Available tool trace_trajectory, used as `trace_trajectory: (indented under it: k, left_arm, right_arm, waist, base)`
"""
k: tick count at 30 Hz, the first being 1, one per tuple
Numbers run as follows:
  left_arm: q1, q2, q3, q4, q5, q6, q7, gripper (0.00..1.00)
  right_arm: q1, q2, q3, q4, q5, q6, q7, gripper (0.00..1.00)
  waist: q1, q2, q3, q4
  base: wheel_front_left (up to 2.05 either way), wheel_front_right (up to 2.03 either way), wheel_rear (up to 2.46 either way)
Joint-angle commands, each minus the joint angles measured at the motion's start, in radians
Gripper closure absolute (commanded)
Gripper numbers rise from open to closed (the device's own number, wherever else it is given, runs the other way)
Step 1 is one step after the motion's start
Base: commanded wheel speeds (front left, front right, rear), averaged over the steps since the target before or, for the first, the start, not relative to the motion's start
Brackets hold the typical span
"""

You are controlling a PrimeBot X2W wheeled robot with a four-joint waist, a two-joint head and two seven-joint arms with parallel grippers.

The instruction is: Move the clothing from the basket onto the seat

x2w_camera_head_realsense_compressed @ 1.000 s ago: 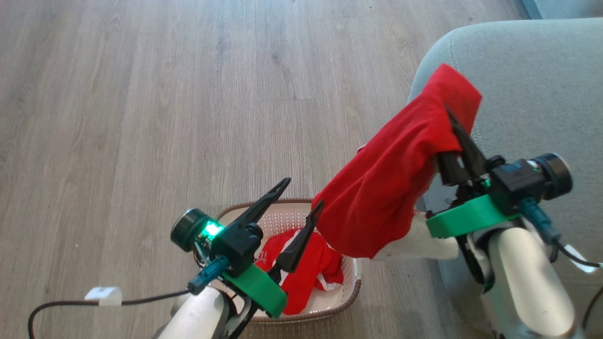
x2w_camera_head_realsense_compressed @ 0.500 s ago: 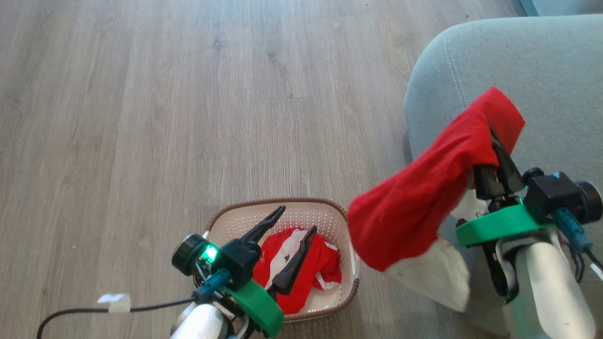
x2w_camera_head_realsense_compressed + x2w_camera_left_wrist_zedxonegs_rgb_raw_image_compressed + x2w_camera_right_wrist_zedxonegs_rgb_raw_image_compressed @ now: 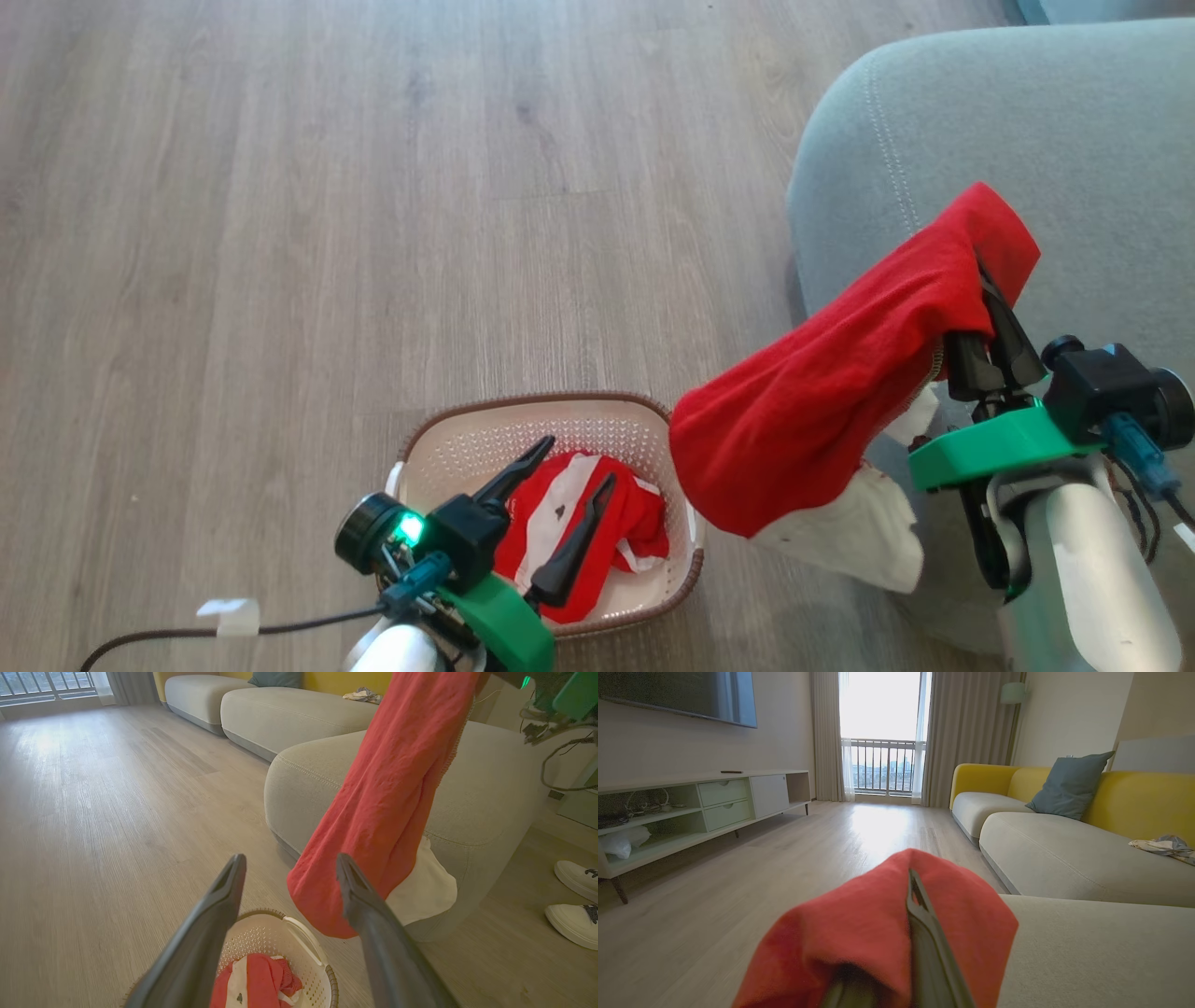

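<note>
One piece of the clothing, a red garment (image 3: 840, 392) with a white panel, is draped over my right gripper (image 3: 982, 271), which is shut on it. It hangs across the left edge of the grey-green seat (image 3: 1027, 112), its lower end dangling beside the seat's side near the basket. In the right wrist view the red garment (image 3: 878, 924) wraps the right gripper (image 3: 911, 882). A second red-and-white garment (image 3: 635, 523) lies in the cream basket (image 3: 541, 403) on the floor. My left gripper (image 3: 579, 459) hovers open above that basket, holding nothing. The left wrist view shows the hanging garment (image 3: 387, 793) before the seat (image 3: 490, 788).
Wooden floor (image 3: 373, 187) stretches left and ahead. A cable with a white tag (image 3: 229, 616) trails at lower left. Two white shoes (image 3: 577, 877) stand on the floor right of the seat. A long couch with a blue pillow (image 3: 1069, 784) and a low cabinet (image 3: 691, 807) stand beyond.
The head camera has shifted. My right gripper carried the red garment rightward, further over the seat. The left gripper stays open over the basket.
</note>
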Motion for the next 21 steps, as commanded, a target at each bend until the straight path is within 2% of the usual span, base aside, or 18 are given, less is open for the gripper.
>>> trace_trajectory:
  k: [1,9,21]
  left_arm:
    - [-0.024,-0.003,0.035,-0.027,-0.004,-0.001,-0.010,0.00]
    - [-0.025,-0.004,0.036,-0.034,0.006,-0.001,-0.010,0.00]
    - [-0.045,-0.005,0.039,-0.060,0.017,-0.001,-0.010,0.00]
  right_arm:
    - [-0.027,0.006,0.018,-0.036,0.006,0.000,-0.009,1.00]
    - [-0.041,0.006,0.004,-0.052,-0.001,0.000,-0.009,1.00]
    - [-0.047,0.006,0.000,-0.121,-0.033,0.000,-0.009,1.00]
  waist:
    - [0.0000,0.0000,0.002,-0.006]
    - [0.0000,0.0000,0.021,-0.087]
    - [0.0000,0.0000,0.060,-0.300]
  base:
    - [0.00,0.00,0.00]
    - [0.00,0.00,0.00]
    - [0.00,0.00,0.00]
